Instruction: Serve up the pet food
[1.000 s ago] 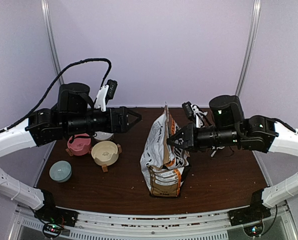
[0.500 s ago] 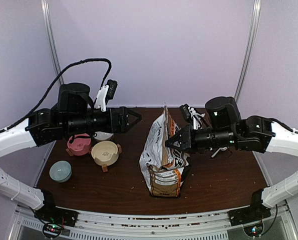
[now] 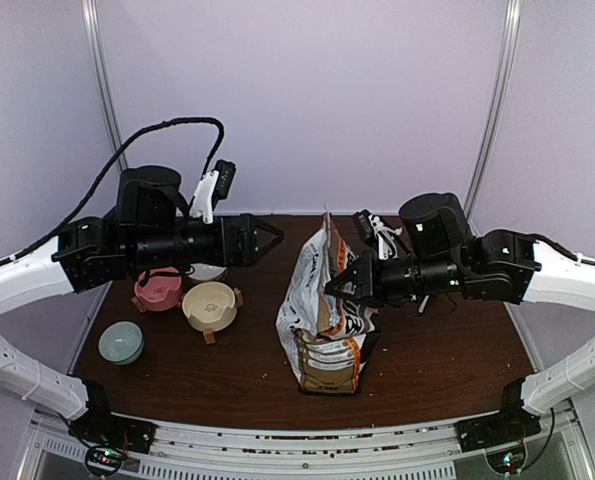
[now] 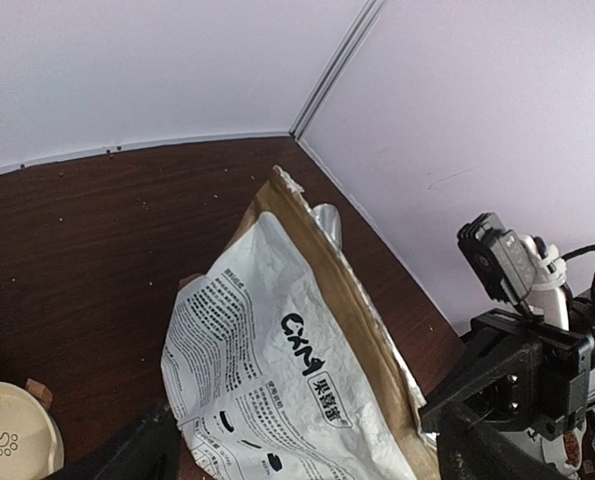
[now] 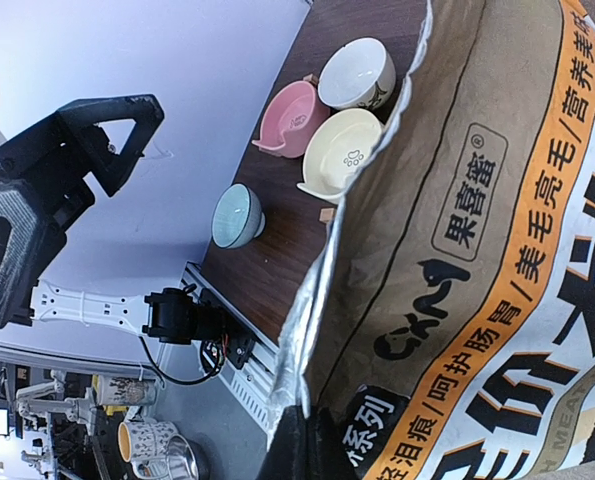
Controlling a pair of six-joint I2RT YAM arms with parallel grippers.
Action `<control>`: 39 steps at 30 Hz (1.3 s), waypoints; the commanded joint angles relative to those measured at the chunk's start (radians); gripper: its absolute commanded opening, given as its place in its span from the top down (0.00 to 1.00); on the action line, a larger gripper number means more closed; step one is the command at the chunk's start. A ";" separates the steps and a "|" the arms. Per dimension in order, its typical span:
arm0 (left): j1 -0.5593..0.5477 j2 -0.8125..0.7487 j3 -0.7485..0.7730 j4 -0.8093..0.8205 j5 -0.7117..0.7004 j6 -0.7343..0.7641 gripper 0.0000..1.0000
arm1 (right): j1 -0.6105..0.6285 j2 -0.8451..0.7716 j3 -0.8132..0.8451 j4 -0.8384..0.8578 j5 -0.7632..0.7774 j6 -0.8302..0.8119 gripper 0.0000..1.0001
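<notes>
A brown-and-white paper bag marked "CXM" stands upright in the middle of the table, its top open. The pet food is hidden inside it. My right gripper is at the bag's right upper edge. In the right wrist view its fingers are shut on the bag's foil-lined rim. My left gripper hangs open above the table, left of the bag's top and apart from it. In the left wrist view the bag's white printed face lies between the spread fingers of my left gripper.
Left of the bag stand a pink bowl, a cream bowl, a blue-grey bowl and a white bowl half hidden under my left arm. The table's back edge meets the wall behind the bag.
My right gripper has slid left onto the bag's rim and closed on it. The bag's top has leaned a little to the left. The left arm has stayed still.
</notes>
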 commanded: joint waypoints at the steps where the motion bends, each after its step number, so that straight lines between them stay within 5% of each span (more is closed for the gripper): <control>1: -0.002 0.047 0.038 0.048 0.059 -0.003 0.08 | 0.009 0.008 -0.012 0.001 0.027 0.001 1.00; 13: -0.045 0.237 0.163 0.075 0.208 -0.015 0.14 | 0.008 0.003 -0.026 0.030 0.016 -0.002 1.00; 23: -0.064 0.331 0.285 -0.075 0.231 -0.011 0.48 | 0.008 0.005 -0.023 0.029 0.012 -0.005 1.00; 39: -0.074 0.295 0.200 -0.082 0.219 -0.050 0.67 | 0.008 -0.002 -0.021 0.023 0.025 -0.004 1.00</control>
